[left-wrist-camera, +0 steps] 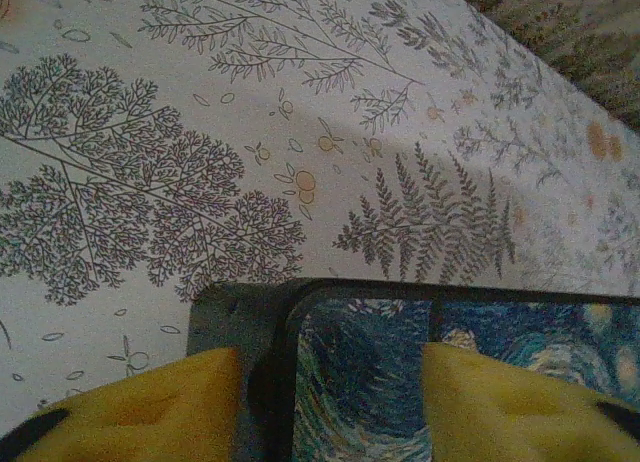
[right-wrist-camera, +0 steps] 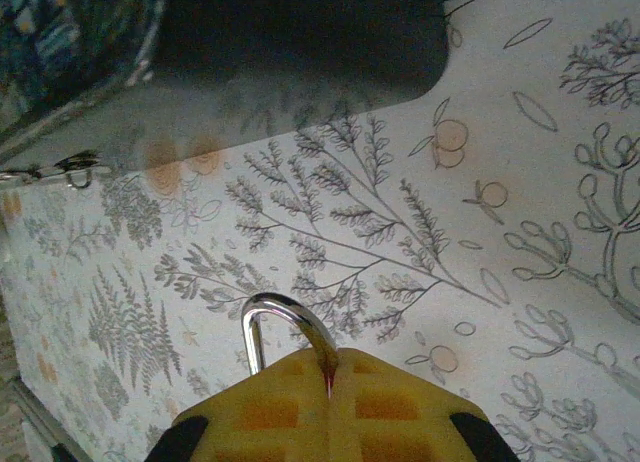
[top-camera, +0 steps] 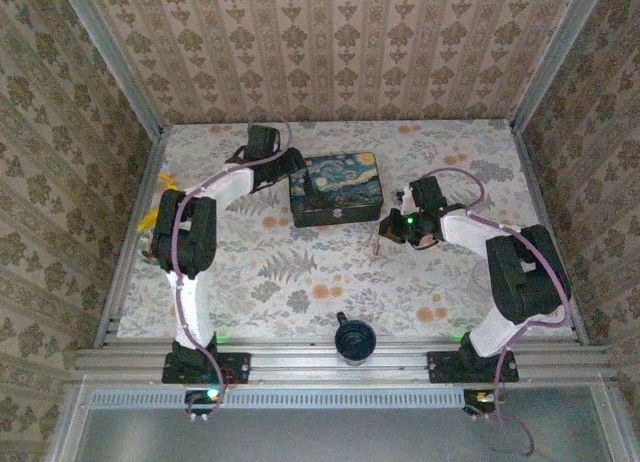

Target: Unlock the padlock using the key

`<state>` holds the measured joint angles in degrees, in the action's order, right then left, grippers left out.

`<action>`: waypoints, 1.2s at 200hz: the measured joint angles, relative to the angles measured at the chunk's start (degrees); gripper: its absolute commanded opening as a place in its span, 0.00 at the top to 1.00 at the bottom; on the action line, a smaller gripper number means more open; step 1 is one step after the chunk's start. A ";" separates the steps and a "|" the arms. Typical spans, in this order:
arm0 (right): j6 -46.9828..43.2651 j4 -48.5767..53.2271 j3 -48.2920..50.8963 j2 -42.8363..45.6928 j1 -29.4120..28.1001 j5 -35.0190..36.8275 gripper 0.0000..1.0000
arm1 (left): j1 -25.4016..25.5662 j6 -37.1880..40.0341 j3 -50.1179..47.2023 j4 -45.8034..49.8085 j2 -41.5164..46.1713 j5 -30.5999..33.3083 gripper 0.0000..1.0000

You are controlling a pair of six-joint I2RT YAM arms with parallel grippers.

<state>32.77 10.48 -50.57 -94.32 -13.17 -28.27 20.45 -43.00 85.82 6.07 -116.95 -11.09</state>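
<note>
The padlock's silver shackle [right-wrist-camera: 285, 322] arches out from between the yellow pads of my right gripper [right-wrist-camera: 330, 382], which is shut on it; the brass body is hidden behind the pads. In the top view this gripper [top-camera: 392, 225] hovers just right of the dark blue swirly-sky box [top-camera: 335, 187]. A small metal hasp [right-wrist-camera: 75, 169] sticks out from the box's front. My left gripper [left-wrist-camera: 330, 382] stands open astride the box's [left-wrist-camera: 370, 382] left end, one pad outside the wall and the other over the lid. The key is hidden.
A dark mug stands at the near edge between the arm bases. Something yellow [top-camera: 150, 217] lies at the table's left edge. Wallpapered walls close the table in on three sides. The floral cloth [top-camera: 300, 272] in front of the box is bare.
</note>
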 measured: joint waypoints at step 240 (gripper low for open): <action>-15.93 6.25 -0.37 17.46 4.04 26.14 0.00 | -10.40 26.45 -60.98 -22.49 62.53 20.33 0.00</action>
<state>16.84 16.73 -50.94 -76.86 -9.13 -2.13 10.04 -16.56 24.84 -16.43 -54.41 9.23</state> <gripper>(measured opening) 0.965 0.999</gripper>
